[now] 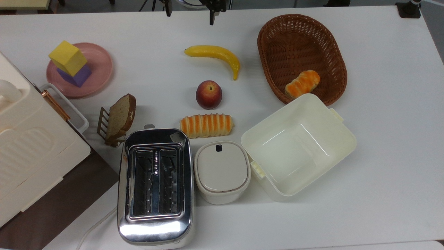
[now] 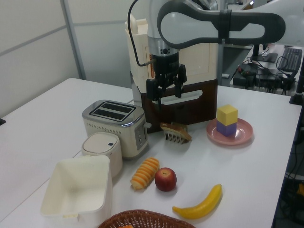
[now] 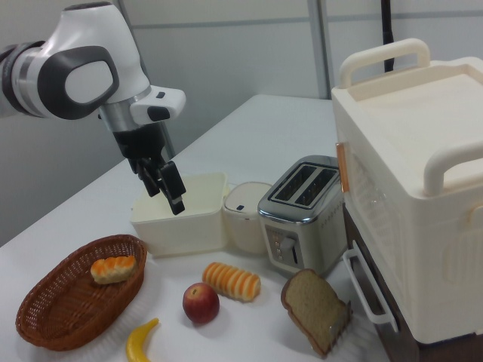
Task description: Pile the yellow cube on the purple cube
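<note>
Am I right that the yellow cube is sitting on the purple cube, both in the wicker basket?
Not quite. The yellow cube does sit on the purple cube, but both are on the pink plate, not in the wicker basket. The top view shows it.

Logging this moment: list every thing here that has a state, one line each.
yellow cube: stacked on the purple cube, released
purple cube: on the pink plate
gripper: open, empty, raised above the table
toaster: slots empty
cream bin: open, empty
small lidded container: lid on
wicker basket: holds one bread roll
</note>
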